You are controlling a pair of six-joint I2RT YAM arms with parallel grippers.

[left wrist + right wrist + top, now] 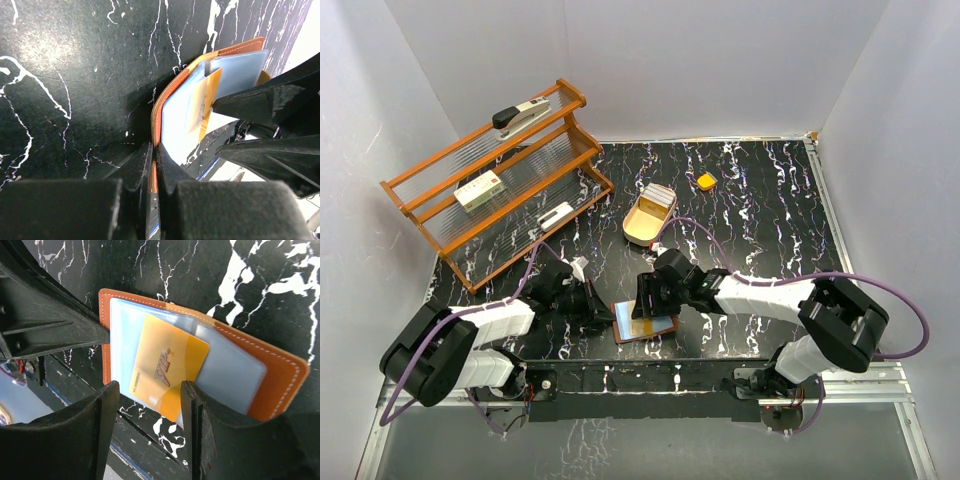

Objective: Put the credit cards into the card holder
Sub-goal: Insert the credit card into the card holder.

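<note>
The card holder lies open on the black marbled table; it is orange-brown leather with pale blue sleeves inside. A yellow credit card sits at a slant, part way into a sleeve. My right gripper hangs over the holder's near edge, open, its fingers either side of the card's lower corner without clamping it. My left gripper is shut on the holder's leather edge and pins it from the left. From above, the holder lies between the left gripper and the right gripper.
A tan oval wooden tray with more cards stands behind the holder. A small yellow block lies further back. At the back left, a wooden rack carries a stapler and a white-and-green box.
</note>
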